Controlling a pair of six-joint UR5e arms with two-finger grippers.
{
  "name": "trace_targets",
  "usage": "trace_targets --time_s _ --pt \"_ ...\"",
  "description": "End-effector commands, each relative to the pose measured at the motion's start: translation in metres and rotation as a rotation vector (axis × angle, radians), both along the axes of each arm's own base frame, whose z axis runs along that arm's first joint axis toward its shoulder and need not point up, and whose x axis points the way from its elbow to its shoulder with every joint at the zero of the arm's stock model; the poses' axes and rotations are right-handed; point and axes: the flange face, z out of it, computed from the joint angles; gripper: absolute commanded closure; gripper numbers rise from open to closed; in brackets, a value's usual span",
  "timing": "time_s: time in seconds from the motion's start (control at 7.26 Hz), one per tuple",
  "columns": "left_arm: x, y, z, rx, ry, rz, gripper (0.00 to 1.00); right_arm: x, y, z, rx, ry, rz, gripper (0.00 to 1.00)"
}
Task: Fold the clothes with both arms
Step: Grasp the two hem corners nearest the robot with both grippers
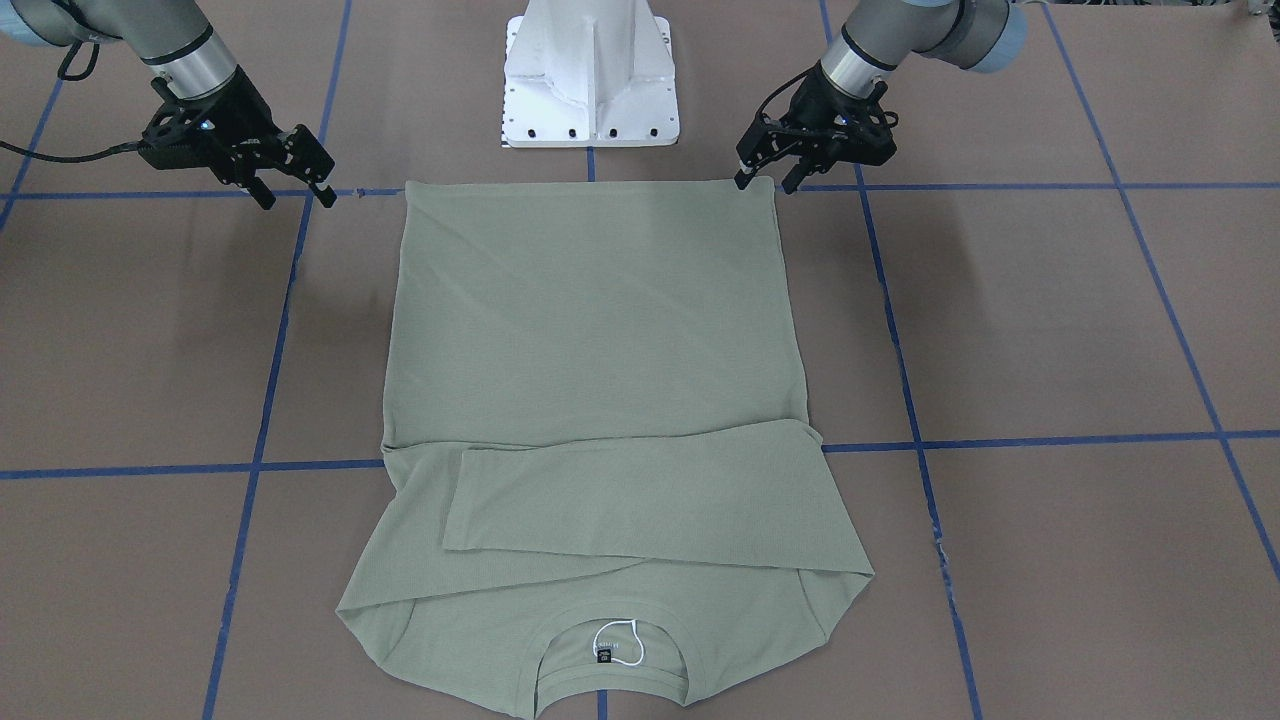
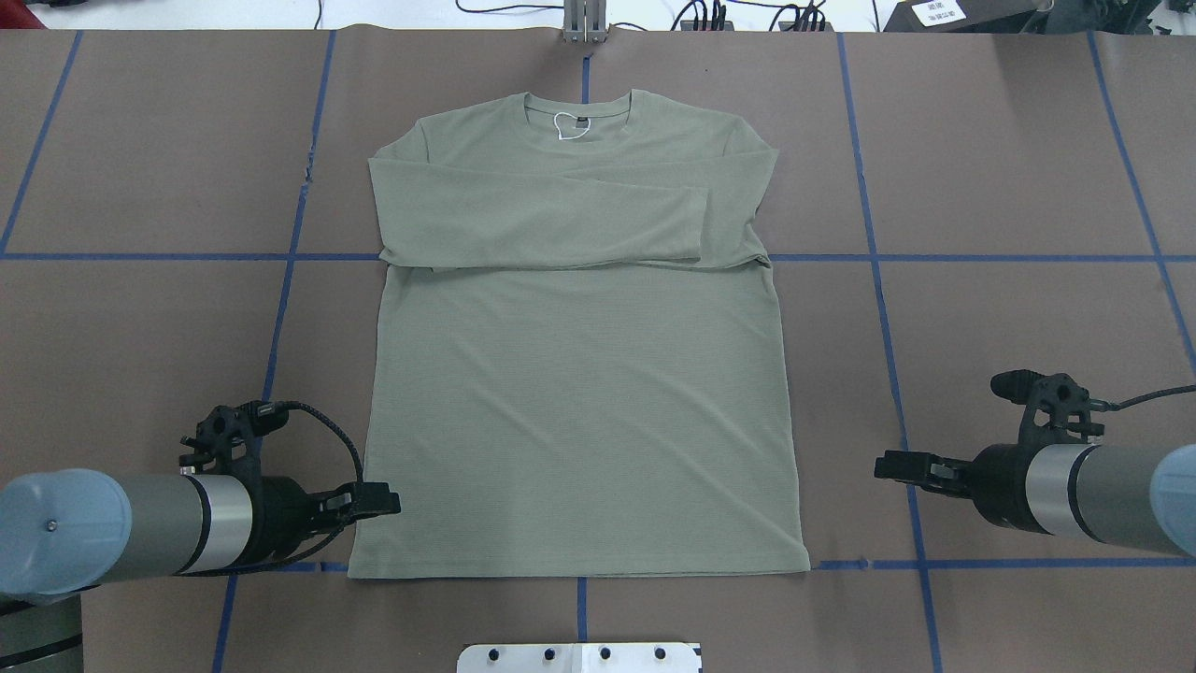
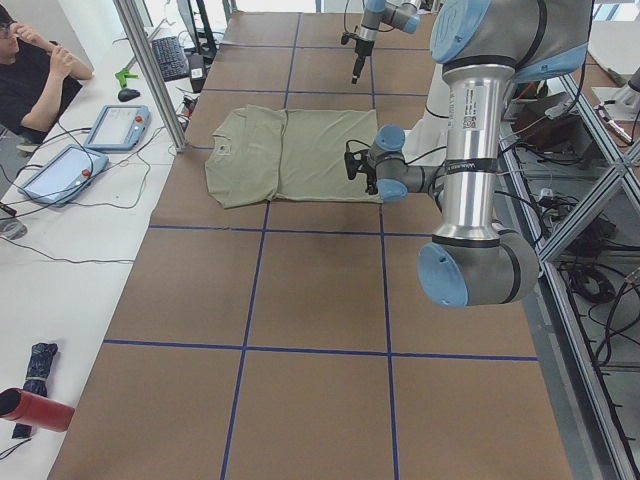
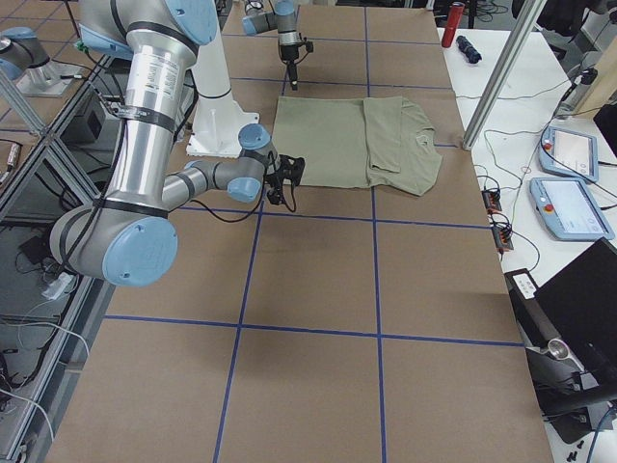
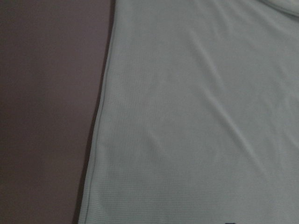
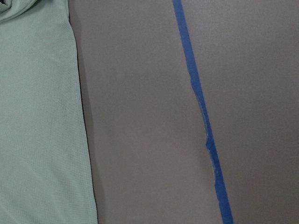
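Observation:
The pale sage-green shirt [image 1: 590, 320] lies flat on the brown table, neck away from the robot, both sleeves folded across the chest [image 2: 542, 220]. My left gripper [image 1: 766, 183] is open and low at the hem's left corner, its fingertips at the shirt's edge [image 2: 392, 505]. My right gripper [image 1: 296, 197] is open and empty, off the shirt, a short way out from the hem's right corner [image 2: 883, 465]. The left wrist view shows the shirt's side edge [image 5: 196, 116]. The right wrist view shows the shirt's edge [image 6: 37, 116] and bare table.
The white pedestal base [image 1: 590, 80] stands just behind the hem. Blue tape lines [image 6: 201, 116] grid the table. A metal pole [image 3: 150, 70], control tablets [image 3: 115, 125] and a seated operator [image 3: 30, 70] are beyond the table's far side.

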Motion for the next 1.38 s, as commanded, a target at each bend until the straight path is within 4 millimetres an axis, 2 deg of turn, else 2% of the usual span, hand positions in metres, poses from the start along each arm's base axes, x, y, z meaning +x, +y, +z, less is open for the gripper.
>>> trace_targets --time_s 0.0,0.41,0.69,0.83,1.1,1.24 --pt "0.008 0.014 0.013 -0.018 -0.044 0.011 0.36 -0.002 0.002 -0.001 0.0 -0.003 -0.003 0.0" --pt "0.024 0.035 0.027 -0.022 -0.073 0.062 0.36 -0.004 0.004 0.0 -0.001 0.0 -0.01 0.0" --pt "0.026 0.037 0.029 -0.023 -0.078 0.065 0.36 -0.004 0.004 0.0 0.001 0.001 -0.01 0.0" --pt "0.026 0.037 0.029 -0.023 -0.078 0.065 0.42 -0.004 0.004 0.0 0.001 -0.001 -0.01 0.0" --pt "0.026 0.037 0.029 -0.022 -0.078 0.067 0.7 -0.004 0.004 0.0 0.001 0.001 -0.012 0.0" --pt "0.026 0.037 0.03 -0.023 -0.079 0.067 0.77 -0.005 0.005 0.0 0.0 -0.001 -0.013 0.0"
